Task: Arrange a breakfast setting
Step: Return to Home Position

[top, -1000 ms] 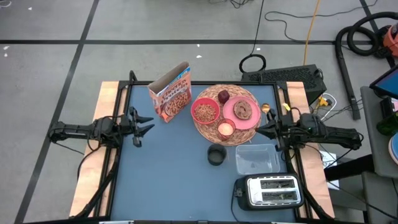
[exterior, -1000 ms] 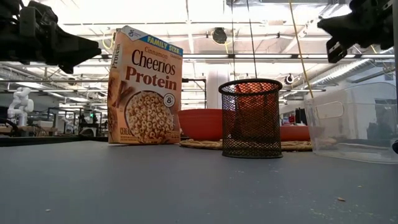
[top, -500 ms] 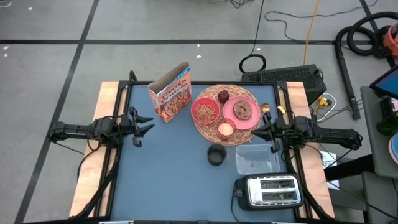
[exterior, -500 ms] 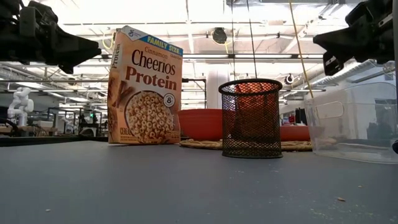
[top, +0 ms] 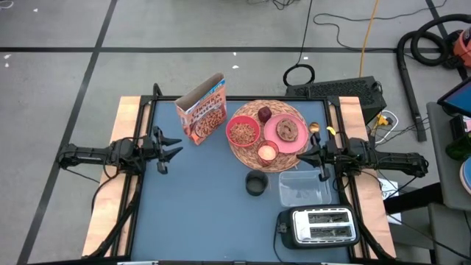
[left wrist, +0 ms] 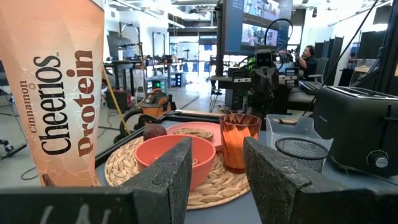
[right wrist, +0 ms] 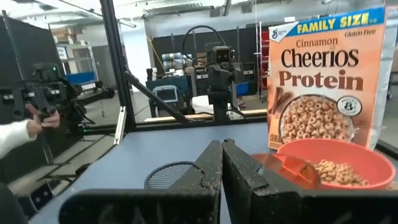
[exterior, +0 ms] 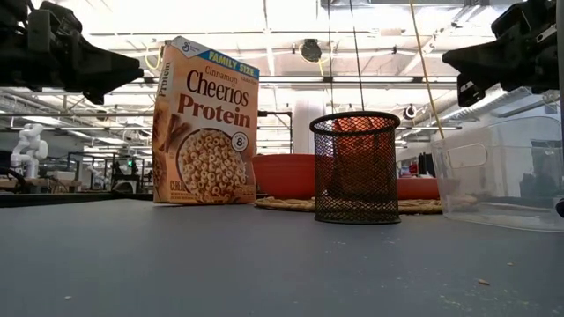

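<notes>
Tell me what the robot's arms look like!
Both are dark, thin and jointed. The left arm and the right arm look the same. The left end effector and the right end effector each have two dark, wedge-shaped fingers with a grainy surface.

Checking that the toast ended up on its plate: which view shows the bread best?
The high view: the bread is fully visible from above, centred on the pink plate. The left wrist view shows it only edge-on, beyond the pink bowl. The low and right wrist views do not show it.
</notes>
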### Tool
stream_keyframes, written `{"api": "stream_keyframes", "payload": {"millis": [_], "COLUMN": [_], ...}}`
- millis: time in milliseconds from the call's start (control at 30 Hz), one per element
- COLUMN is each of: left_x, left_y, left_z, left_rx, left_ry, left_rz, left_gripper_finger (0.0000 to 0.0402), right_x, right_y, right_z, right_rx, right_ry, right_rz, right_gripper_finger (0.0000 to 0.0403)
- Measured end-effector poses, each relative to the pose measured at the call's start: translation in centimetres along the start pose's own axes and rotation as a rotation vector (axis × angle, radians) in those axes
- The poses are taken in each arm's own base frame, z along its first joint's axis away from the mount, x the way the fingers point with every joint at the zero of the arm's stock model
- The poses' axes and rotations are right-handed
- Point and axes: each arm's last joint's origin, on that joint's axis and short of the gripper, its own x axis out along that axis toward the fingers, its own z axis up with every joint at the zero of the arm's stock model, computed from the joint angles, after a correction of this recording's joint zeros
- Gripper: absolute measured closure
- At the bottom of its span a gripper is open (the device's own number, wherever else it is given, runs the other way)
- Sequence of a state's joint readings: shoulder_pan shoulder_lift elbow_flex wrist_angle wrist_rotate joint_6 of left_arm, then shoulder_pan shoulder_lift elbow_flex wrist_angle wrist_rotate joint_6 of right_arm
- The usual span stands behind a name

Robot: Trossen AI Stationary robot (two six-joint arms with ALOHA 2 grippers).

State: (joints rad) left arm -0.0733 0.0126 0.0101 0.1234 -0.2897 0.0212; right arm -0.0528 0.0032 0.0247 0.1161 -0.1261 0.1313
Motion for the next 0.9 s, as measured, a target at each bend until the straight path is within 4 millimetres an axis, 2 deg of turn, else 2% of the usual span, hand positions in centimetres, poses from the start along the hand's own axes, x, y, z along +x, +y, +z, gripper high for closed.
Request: {"api": "stream_keyframes", "payload": {"millis": [433,633,900], "left_x": [0.0,0.0,0.0], "left_y": [0.0,0.0,0.0], "left_z": [0.0,0.0,0.0], "left_rx": [0.0,0.0,0.0], "left_ry": [0.0,0.0,0.0], "left_rz": [0.0,0.0,0.0], "left_gripper_finger": [0.0252,0.0252,0.0252], "right_x": [0.0,-0.04,-0.04], "right_y": [-0.04,-0.31,-0.32], "right_z": [-0.27,-0.71,-0.78], "right_rx": [-0.306,-0.279,-0.267], "right_ry": [0.027,0.077,0.083], "right_rz": [-0.002,-0.075,-0.077], "right_gripper_finger": [0.0403,0.0403,0.0403]}}
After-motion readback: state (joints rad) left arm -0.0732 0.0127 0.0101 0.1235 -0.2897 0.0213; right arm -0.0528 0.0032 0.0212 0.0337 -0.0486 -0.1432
